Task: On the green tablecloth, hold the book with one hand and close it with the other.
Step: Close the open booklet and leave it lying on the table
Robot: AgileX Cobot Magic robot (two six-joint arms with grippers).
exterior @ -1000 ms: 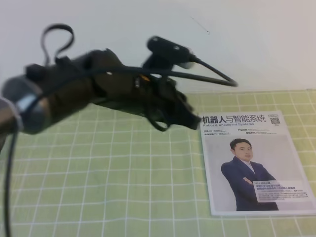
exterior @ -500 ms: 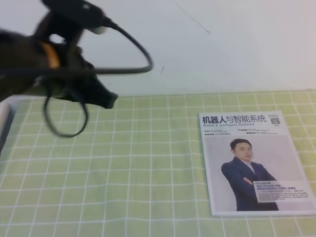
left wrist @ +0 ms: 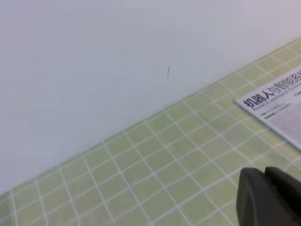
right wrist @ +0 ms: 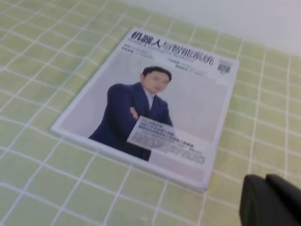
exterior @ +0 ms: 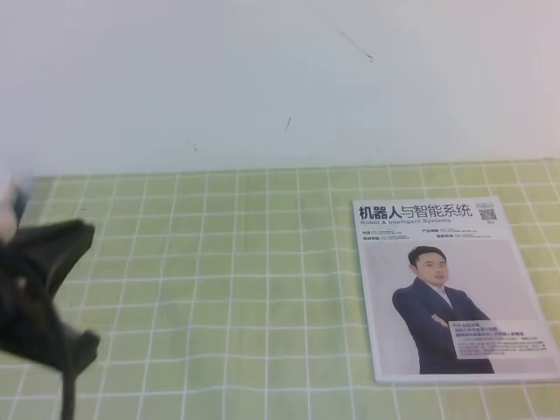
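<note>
Where the cloth (exterior: pixel 236 289) runs back to the wall (exterior: pixel 262 79), we see a pale green field ruled in thin white squares, covering the whole table as far as the views reach; the wall behind it is plain white, marked only by a few faint dark scratches. On the right of the high view the book (exterior: pixel 451 289) lies flat and closed on the cloth, cover up, with a bold black title across the top and a man in a dark suit below, a small white text box over his lower right; its spine edge faces the middle of the table. At the left edge of that view we make out a dark, blurred mass of the left arm (exterior: pixel 39 297), low over the cloth and well apart from the book. In the left wrist view the left gripper (left wrist: pixel 269 195) shows two black fingertips close together with only a thin slit between them, holding nothing; the book's title corner sits near the right edge there. In the right wrist view the right gripper (right wrist: pixel 268 200) shows the same, tips nearly together and empty, just beside the book's near corner without touching it.
</note>
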